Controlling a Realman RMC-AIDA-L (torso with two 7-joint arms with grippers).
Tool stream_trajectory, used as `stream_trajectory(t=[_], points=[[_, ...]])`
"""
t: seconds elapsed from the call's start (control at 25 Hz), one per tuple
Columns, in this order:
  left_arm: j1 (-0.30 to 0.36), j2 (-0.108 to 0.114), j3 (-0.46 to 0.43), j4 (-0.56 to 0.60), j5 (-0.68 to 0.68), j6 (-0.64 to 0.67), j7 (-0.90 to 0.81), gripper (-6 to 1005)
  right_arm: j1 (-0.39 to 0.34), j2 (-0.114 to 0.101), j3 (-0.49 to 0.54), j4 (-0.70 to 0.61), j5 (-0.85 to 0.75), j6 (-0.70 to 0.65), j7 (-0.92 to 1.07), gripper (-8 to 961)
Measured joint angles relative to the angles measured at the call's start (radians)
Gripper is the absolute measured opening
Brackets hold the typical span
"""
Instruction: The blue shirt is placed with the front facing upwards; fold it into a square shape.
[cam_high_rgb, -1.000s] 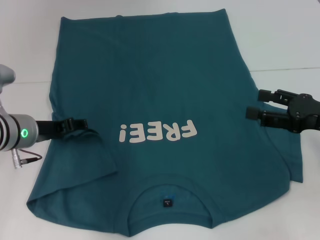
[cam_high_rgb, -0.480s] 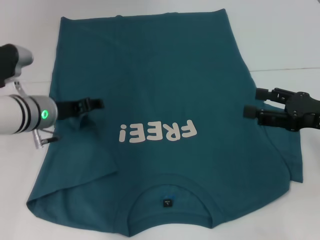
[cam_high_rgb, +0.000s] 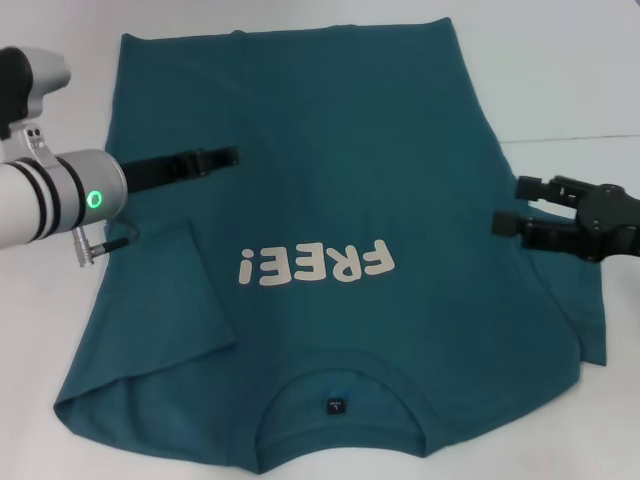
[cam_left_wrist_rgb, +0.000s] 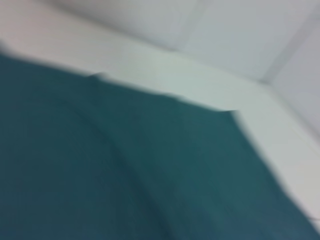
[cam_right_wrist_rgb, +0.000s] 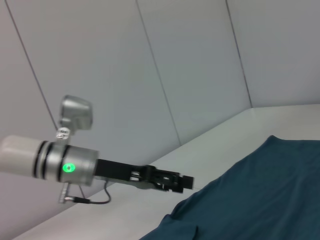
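The blue shirt (cam_high_rgb: 330, 250) lies spread flat on the white tabletop (cam_high_rgb: 560, 70), front side up, and it covers most of the middle of the surface. Its hem is toward the far edge of the tabletop and its round neck (cam_high_rgb: 338, 400) with the small dark label (cam_high_rgb: 335, 406) is at the near edge, so the white "FREE!" lettering (cam_high_rgb: 311, 266) reads upside down in my head view. The sleeve on my left side is folded inward and lies on top of the body of the shirt, and the sleeve on my right side is flat near the right edge. My left gripper (cam_high_rgb: 222, 158) is above the left part of the shirt, on the far side of the lettering, and it points toward the middle; its fingers look pressed together and they hold no cloth. In my right wrist view I see this same gripper (cam_right_wrist_rgb: 186, 182) hanging over the edge of the shirt (cam_right_wrist_rgb: 250, 200). My right gripper (cam_high_rgb: 512, 208) is at the right edge of the shirt, level with the lettering, with its fingers (cam_high_rgb: 528, 186) spread apart and nothing between them.
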Motion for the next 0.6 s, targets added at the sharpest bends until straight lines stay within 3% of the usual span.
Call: stream_trajectory(t=[0.2, 0.28, 0.32, 0.44, 0.6], points=[[0.125, 0.002, -0.012, 0.135, -0.259, 0.37, 0.459, 810, -0.039, -0.015, 0.025, -0.156, 0.0, 0.001, 0.202, 924], [0.163, 0.004, -0.036, 0.159, -0.316, 0.505, 0.58, 810, -0.059, -0.041, 0.029, -0.269, -0.014, -0.027, 0.422, 924], [0.181, 0.005, -0.06, 0.166, -0.331, 0.583, 0.646, 813, -0.059, -0.041, 0.029, -0.269, -0.014, -0.027, 0.422, 924], [0.207, 0.005, -0.1, 0.164, -0.32, 0.689, 0.738, 820, -0.058, -0.073, 0.027, -0.334, -0.078, -0.07, 0.664, 924], [0.226, 0.003, -0.105, 0.151, -0.284, 0.701, 0.797, 841, -0.045, -0.104, 0.048, -0.373, -0.228, -0.142, 0.936, 924]])
